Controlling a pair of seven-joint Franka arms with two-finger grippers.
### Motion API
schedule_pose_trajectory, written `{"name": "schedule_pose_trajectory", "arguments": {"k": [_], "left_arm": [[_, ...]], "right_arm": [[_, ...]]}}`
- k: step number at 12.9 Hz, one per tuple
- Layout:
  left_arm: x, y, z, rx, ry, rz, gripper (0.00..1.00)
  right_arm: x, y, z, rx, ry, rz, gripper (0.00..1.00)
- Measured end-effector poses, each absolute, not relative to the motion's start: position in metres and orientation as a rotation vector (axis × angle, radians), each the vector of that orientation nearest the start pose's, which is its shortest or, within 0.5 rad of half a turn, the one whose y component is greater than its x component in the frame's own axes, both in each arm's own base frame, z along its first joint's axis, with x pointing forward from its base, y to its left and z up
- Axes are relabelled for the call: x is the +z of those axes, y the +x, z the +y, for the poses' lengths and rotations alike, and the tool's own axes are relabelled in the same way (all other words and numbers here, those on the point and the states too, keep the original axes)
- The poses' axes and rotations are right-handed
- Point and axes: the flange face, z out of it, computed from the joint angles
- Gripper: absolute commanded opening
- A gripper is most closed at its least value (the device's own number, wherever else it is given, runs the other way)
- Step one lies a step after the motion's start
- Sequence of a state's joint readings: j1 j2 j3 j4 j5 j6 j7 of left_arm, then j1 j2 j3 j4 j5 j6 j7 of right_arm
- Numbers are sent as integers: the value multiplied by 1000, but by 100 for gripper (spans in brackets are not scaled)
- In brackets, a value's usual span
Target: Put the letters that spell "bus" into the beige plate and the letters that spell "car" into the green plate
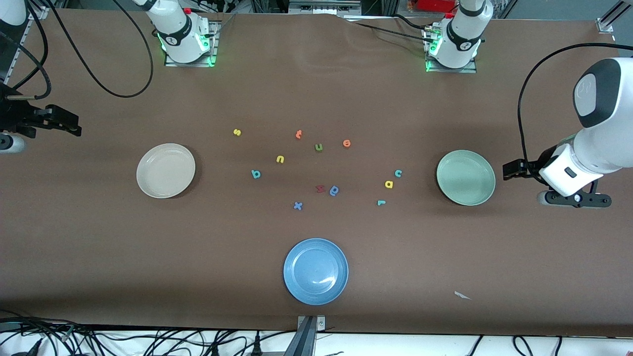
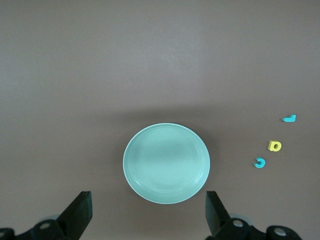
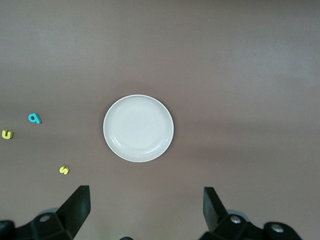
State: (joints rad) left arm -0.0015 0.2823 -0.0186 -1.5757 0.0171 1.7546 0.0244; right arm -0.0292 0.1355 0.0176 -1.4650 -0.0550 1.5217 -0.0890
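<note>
The beige plate [image 1: 165, 170] lies toward the right arm's end and the green plate [image 1: 466, 177] toward the left arm's end; nothing lies in either. On the table between them are the yellow s [image 1: 237, 132], yellow u [image 1: 280, 158] and teal b [image 1: 255, 173]. Closer to the green plate are the teal c [image 1: 398, 173], yellow a [image 1: 389, 184] and teal r [image 1: 381, 202]. My left gripper [image 1: 573, 199] [image 2: 148, 207] hangs open beside the green plate [image 2: 166, 163]. My right gripper [image 1: 7, 143] [image 3: 145, 202] hangs open beside the beige plate [image 3: 138, 128]. Neither holds anything.
A blue plate [image 1: 316, 271] sits nearest the front camera. Among the letters lie an orange t [image 1: 298, 134], an olive u [image 1: 319, 147], an orange e [image 1: 346, 143], a red letter [image 1: 320, 188], a blue round letter [image 1: 335, 190] and a blue x [image 1: 297, 205].
</note>
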Motion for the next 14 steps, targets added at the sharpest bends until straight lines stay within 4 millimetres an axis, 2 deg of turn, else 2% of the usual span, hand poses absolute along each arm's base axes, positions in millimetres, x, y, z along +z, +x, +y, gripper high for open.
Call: {"name": "schedule_pose_trajectory", "arguments": {"k": [14], "left_arm": [[465, 635, -12, 170, -3126, 80, 100]], "right_arm": [[594, 589, -14, 131, -3186, -103, 100]]}}
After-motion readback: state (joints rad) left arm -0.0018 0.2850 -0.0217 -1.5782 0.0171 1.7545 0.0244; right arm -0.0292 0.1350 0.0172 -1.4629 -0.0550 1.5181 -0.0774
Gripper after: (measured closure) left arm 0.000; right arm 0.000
